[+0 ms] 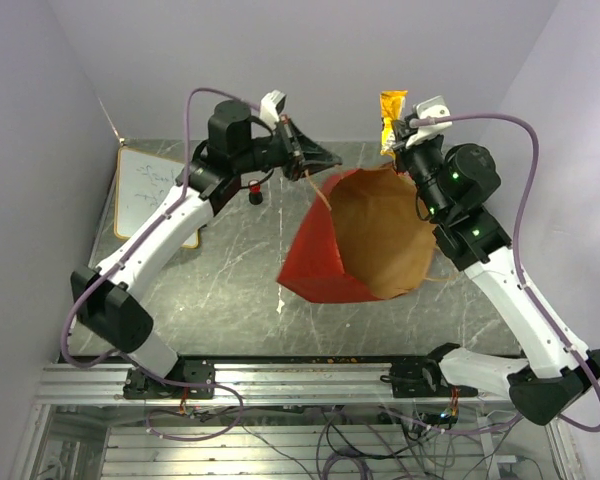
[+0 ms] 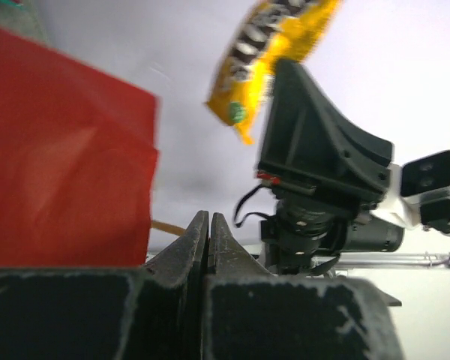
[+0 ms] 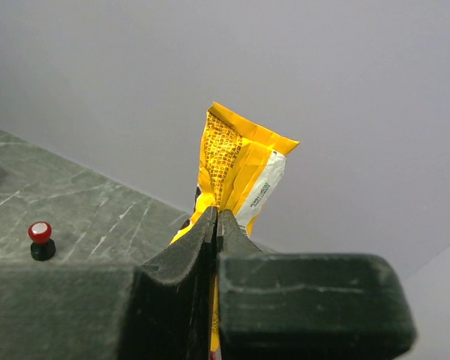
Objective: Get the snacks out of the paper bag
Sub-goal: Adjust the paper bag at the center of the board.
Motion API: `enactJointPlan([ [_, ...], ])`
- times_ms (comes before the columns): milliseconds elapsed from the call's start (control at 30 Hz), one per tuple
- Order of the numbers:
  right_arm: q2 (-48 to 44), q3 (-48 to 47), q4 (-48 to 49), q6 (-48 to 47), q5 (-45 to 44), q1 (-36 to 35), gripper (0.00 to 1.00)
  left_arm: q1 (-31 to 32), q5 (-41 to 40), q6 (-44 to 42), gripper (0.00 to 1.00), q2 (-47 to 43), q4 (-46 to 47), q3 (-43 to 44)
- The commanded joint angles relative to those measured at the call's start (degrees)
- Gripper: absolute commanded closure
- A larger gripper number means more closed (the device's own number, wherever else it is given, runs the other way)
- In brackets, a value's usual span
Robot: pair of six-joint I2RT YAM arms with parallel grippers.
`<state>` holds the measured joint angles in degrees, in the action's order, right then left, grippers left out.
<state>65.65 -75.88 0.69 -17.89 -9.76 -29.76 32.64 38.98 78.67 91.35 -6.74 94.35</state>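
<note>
The red paper bag (image 1: 315,255) is tipped to the right in the middle of the table, its brown inside (image 1: 380,235) showing. My left gripper (image 1: 323,160) is at the bag's far left rim, shut on its thin paper handle (image 2: 167,226); the bag's red wall (image 2: 60,157) fills the left of the left wrist view. My right gripper (image 1: 399,136) is raised above the bag's far right rim, shut on a yellow snack packet (image 1: 391,113). The packet sticks up past the jaws (image 3: 240,161) and also shows in the left wrist view (image 2: 266,52). Other snacks are not visible.
A small black knob with a red cap (image 1: 255,190) stands on the table left of the bag, also in the right wrist view (image 3: 39,240). A white board (image 1: 150,190) lies at the far left. Grey walls close in behind.
</note>
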Motion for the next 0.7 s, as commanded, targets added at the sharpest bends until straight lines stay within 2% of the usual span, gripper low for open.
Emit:
enactJointPlan([
  [0, -2.2, 1.1, -1.1, 0.9, 1.1, 0.9, 1.0, -5.8, 0.0, 1.7, 0.93, -7.2, 5.9, -13.9],
  [100, -2.1, 1.3, -2.4, 1.2, 0.4, 1.1, 1.0, -10.8, 0.8, -0.9, 0.93, -11.7, 3.6, -22.1],
  [200, -1.3, 1.4, -2.8, 1.8, -0.5, 1.2, 1.0, -13.5, 2.2, -6.3, 0.93, -13.1, -2.7, -24.3],
  [300, 1.5, 0.4, -2.9, 3.4, -0.6, 3.3, 1.0, -14.4, 1.5, -13.0, 0.93, -12.8, -10.6, -22.7],
  [467, 9.2, -3.9, -5.6, 9.7, 2.0, 8.5, 1.0, -15.3, 0.1, -20.0, 0.93, -10.6, -18.7, -17.8],
  [667, 15.0, -0.9, -4.6, 19.1, 1.7, 17.2, 1.0, -16.1, -0.5, -24.9, 0.91, -7.3, -24.9, -11.1],
])
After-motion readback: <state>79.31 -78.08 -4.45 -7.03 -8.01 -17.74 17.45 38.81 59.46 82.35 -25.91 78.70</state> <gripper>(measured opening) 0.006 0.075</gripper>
